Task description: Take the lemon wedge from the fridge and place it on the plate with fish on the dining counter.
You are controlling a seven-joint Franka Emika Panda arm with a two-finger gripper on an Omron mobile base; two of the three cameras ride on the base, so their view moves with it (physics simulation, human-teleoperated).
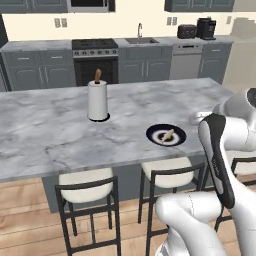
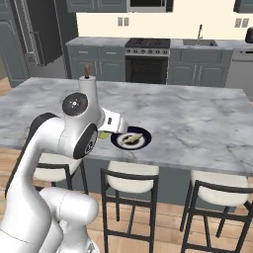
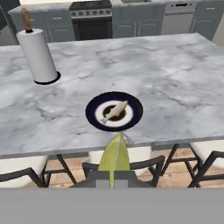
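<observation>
On the marbled dining counter (image 1: 50,130) near its front edge sits the dark blue plate (image 1: 152,134) with a pale fish (image 1: 167,133) on it. In the hand view the plate (image 3: 94,111) and its fish (image 3: 113,112) lie just beyond and below my gripper (image 3: 112,177). The gripper is shut on the lemon wedge (image 3: 115,155), a yellow-green sliver pointing at the plate. From the right base view, the hand hovers just left of the plate (image 2: 141,144), over the counter's edge, with the lemon wedge (image 2: 104,134) showing under it. The fridge (image 2: 44,34) stands far back left.
A white paper towel roll (image 1: 98,100) stands upright on the counter, left of and behind the plate. Black-framed stools with cream seats (image 1: 86,184) line the counter's near side under the hand. The stove (image 1: 95,48) and sink counter run along the back wall.
</observation>
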